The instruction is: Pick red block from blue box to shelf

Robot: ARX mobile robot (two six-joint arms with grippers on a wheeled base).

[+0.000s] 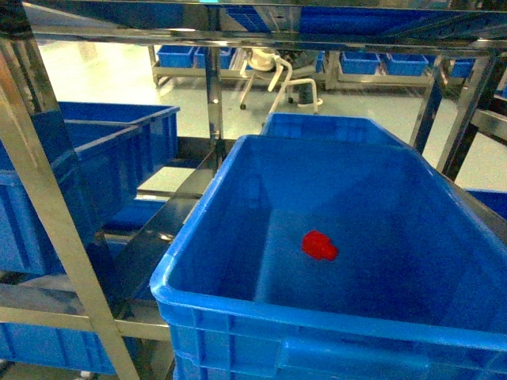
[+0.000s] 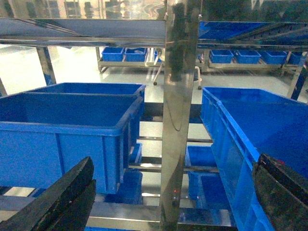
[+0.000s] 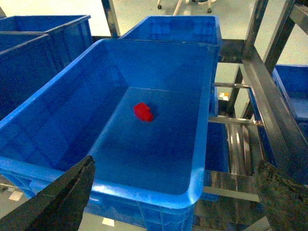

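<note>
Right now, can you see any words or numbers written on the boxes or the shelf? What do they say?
None: no word, number, label or sign can be read in any view.
The blue box holding the red block has plain walls.
The shelf posts are bare shiny steel.
The far bins are too small and blurred to tell.

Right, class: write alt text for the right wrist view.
A small red block lies alone on the floor of a large blue box on a steel shelf. The open right gripper hangs above the box's near rim.
</note>
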